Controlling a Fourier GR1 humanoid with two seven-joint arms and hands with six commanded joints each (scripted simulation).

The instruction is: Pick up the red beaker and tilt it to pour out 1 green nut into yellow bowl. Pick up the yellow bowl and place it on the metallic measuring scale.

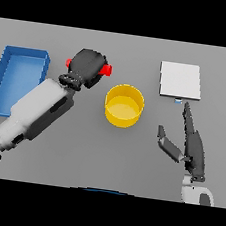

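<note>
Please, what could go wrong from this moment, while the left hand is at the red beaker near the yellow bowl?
1. The left hand covers most of the red beaker, which sits left of the yellow bowl, not above it; a tilt here might drop the nut on the table.
2. The nut is hidden, so more than one could fall.
3. The right hand lies open beside the bowl, just below the metallic scale, and may obstruct the bowl's path there.

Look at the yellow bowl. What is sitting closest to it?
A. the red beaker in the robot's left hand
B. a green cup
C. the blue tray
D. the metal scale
A: the red beaker, held in the left hand, sits just up and left of the yellow bowl; the blue tray and the scale lie farther off.
</note>
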